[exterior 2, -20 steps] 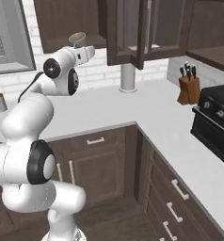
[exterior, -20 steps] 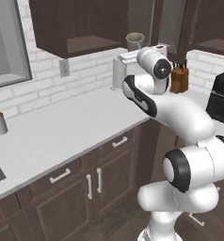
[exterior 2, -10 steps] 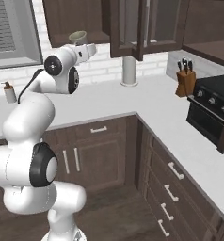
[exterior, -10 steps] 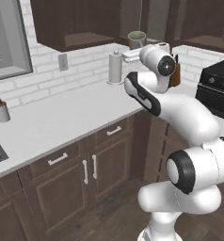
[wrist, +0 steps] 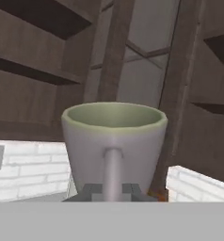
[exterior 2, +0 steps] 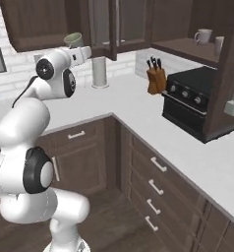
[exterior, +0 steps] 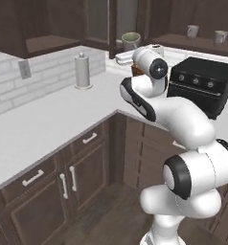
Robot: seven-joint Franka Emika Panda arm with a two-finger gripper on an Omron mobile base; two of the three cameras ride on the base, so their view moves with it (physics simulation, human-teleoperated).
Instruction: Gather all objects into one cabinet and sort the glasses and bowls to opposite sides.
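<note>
Cup point(exterior: 131, 41) first, in the left base view: it sits upright at the gripper point(exterior: 127, 53), carried high above the white counter point(exterior: 49, 119), with open air all round its rim. Beyond it and off to its right, two more cups point(exterior: 192, 31) stand on the open cabinet shelf point(exterior: 197, 43). Well to the left of the jaws a paper-towel roll point(exterior: 82, 71) stands on the counter.

From the right base view the held cup point(exterior 2: 73, 39) hangs near a glass door edge point(exterior 2: 112, 29); the gap looks small, though I cannot judge it well.

Hand view: the cup's handle point(wrist: 112, 172) is pinched between the closed fingers point(wrist: 92, 190), bowl upright, door frames point(wrist: 115, 52) straight ahead.
</note>
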